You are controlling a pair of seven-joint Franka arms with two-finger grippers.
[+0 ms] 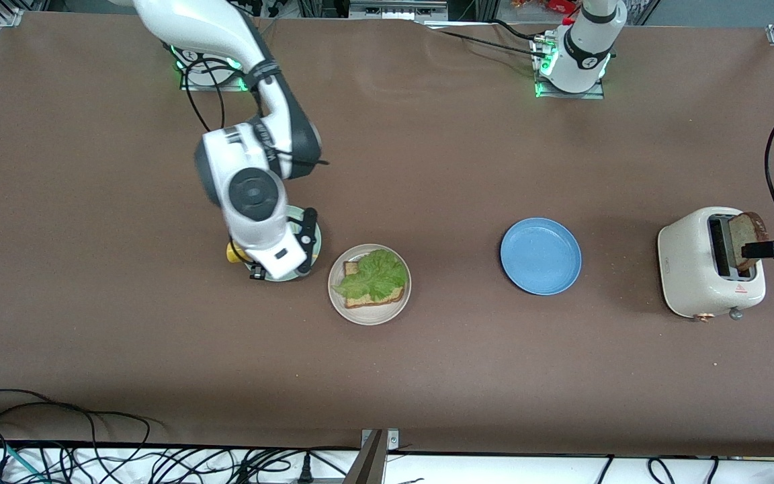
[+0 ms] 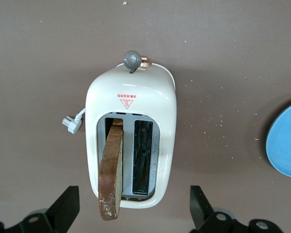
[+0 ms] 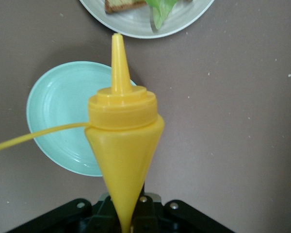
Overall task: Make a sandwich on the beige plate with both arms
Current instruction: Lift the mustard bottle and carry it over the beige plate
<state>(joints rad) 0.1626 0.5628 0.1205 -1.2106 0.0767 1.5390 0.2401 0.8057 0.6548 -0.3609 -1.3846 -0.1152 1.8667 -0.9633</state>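
A bread slice topped by lettuce is set on the beige plate; another slice stands in the toaster, apparently partly raised.
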